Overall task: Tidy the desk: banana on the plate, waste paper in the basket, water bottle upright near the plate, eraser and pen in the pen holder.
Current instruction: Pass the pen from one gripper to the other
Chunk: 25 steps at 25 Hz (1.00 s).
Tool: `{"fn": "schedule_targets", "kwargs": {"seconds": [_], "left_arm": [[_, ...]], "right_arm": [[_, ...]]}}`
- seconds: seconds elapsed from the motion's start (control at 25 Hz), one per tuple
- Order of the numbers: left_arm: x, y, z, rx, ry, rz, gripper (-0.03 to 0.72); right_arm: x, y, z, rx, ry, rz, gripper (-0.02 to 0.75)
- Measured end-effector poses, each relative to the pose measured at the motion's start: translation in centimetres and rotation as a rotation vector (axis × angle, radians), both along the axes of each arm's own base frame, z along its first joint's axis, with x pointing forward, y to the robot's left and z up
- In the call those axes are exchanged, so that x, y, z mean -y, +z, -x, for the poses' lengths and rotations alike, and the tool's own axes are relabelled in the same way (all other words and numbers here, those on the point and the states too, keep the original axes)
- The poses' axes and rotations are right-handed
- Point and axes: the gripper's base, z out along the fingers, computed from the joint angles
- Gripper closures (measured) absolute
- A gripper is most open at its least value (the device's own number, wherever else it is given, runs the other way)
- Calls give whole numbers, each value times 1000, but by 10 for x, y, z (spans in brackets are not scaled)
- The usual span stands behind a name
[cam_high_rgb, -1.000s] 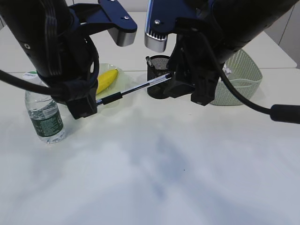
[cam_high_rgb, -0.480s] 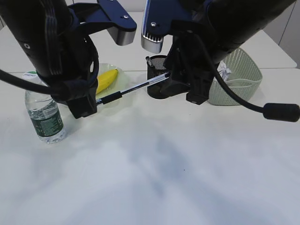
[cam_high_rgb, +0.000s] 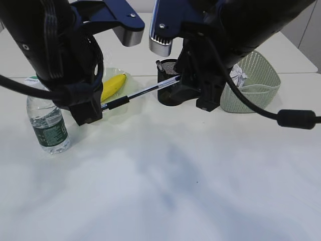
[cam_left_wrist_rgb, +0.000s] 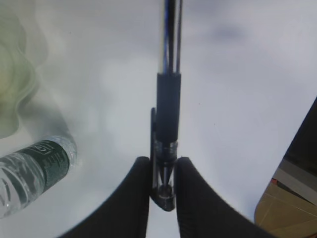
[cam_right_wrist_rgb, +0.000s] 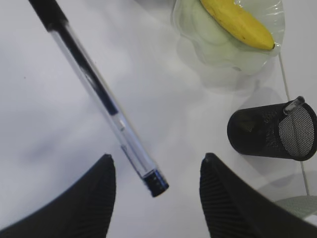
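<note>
My left gripper (cam_left_wrist_rgb: 162, 171) is shut on the tip end of a clear pen (cam_left_wrist_rgb: 168, 99), which it holds off the table. The pen (cam_high_rgb: 143, 92) slants up to the right towards the black mesh pen holder (cam_high_rgb: 168, 88). The pen's far end (cam_right_wrist_rgb: 154, 184) lies between the fingers of my open right gripper (cam_right_wrist_rgb: 157, 158), touching neither. A banana (cam_high_rgb: 113, 86) lies on the pale green plate (cam_high_rgb: 131, 89). The water bottle (cam_high_rgb: 48, 123) stands upright left of the plate. Crumpled paper (cam_high_rgb: 239, 75) sits in the green basket (cam_high_rgb: 258, 88). The eraser is hidden.
A small grey-tipped object (cam_right_wrist_rgb: 293, 105) leans on the pen holder's rim (cam_right_wrist_rgb: 297, 134). Both arms hang over the back of the white table (cam_high_rgb: 175, 181). A black cable (cam_high_rgb: 293, 118) trails at the right, and the table edge shows at the lower right of the left wrist view.
My right arm has drifted left, closer around the pen's far end. The left gripper and pen have barely moved. Both grips are unchanged.
</note>
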Motion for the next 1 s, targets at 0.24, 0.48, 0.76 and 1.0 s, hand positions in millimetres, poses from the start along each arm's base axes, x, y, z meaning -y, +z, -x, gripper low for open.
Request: {"fn": "schedule_targets", "kwargs": {"seconds": [0.24,0.48,0.76,1.0], "left_arm": [[-2,5,2,13,0,8,589],[-3,5,2,14,0,7,589],[-3,5,2,15,0,6,589],[-3,5,2,15,0,6,589]], "right_arm": [[-1,-2,-2,0,-2,1,330],[-1,-2,-2,2,-3,0,330],[-1,-2,-2,1,-3,-2,330],[-2,-2,-1,-4,2,-10,336]]}}
